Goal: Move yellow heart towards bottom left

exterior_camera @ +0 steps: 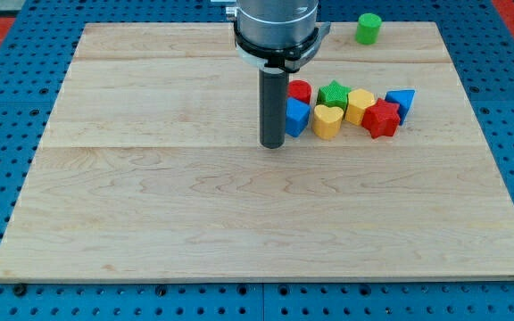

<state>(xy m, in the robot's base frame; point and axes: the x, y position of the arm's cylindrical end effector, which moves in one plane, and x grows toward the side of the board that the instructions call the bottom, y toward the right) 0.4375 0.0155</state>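
Note:
The yellow heart (327,121) lies on the wooden board (194,223) right of centre, in the upper half, within a cluster of blocks. A blue block (296,117) touches its left side. My tip (272,144) is down at the board just left of the blue block, about a block's width left of the heart. The rod hides part of the blue block.
A red block (300,90) and a green star (333,94) sit above the heart. A yellow hexagon (360,105), a red star (381,119) and a blue triangle (402,102) lie to its right. A green cylinder (368,28) stands near the top edge.

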